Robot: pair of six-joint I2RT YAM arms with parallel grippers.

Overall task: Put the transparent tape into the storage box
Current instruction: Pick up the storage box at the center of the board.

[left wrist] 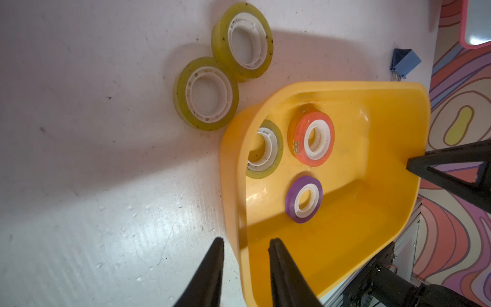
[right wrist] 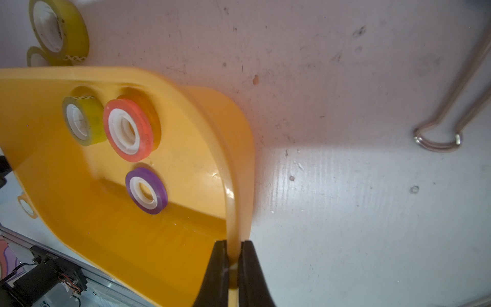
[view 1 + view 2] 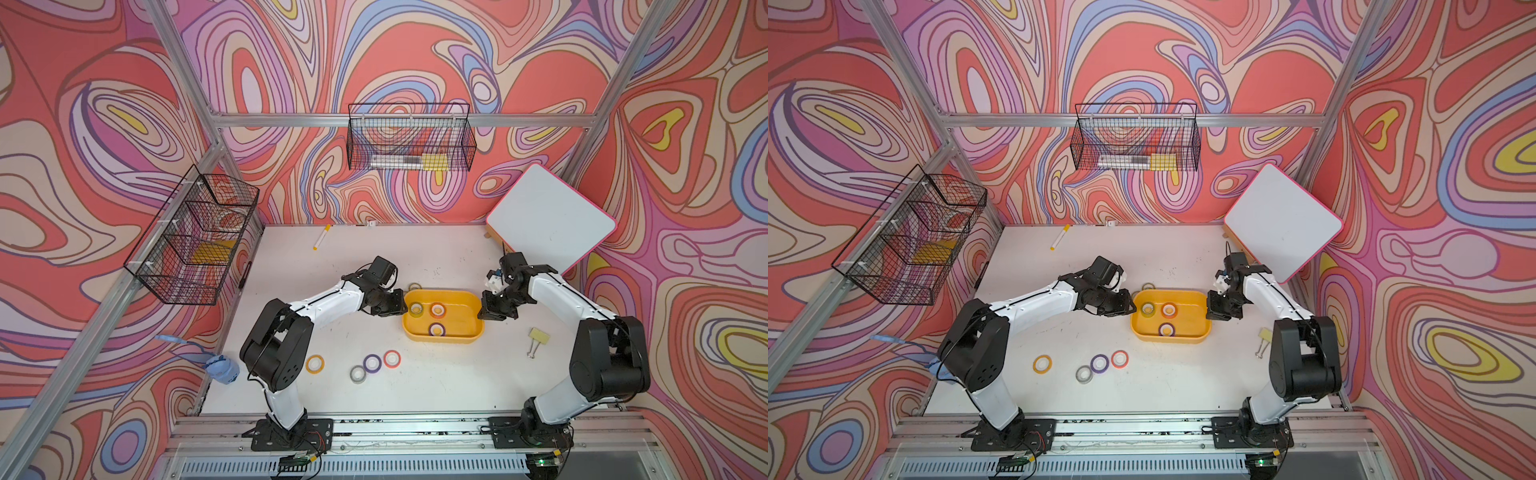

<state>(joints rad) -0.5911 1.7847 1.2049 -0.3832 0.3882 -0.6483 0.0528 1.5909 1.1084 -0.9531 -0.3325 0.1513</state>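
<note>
The yellow-orange storage box (image 3: 457,337) (image 3: 1183,337) sits mid-table, holding one yellowish transparent tape (image 3: 416,308) (image 1: 265,148) (image 2: 82,121), an orange-red roll (image 3: 437,309) and a purple roll (image 3: 436,329). Two more transparent tape rolls (image 1: 206,94) (image 1: 243,40) lie on the table just behind the box's left end. My left gripper (image 3: 402,301) (image 1: 247,240) straddles the box's left rim, one finger inside and one outside, with gaps on both sides. At the right end, my right gripper (image 3: 482,309) (image 2: 233,243) is shut on the rim (image 2: 231,186).
Orange (image 3: 315,364), grey (image 3: 358,374), purple (image 3: 372,363) and red (image 3: 392,358) rolls lie in front of the box. A binder clip (image 3: 534,340) lies to the right, a marker (image 3: 321,239) at the back. A whiteboard (image 3: 548,216) leans back right; wire baskets (image 3: 195,237) (image 3: 409,139) hang on the walls.
</note>
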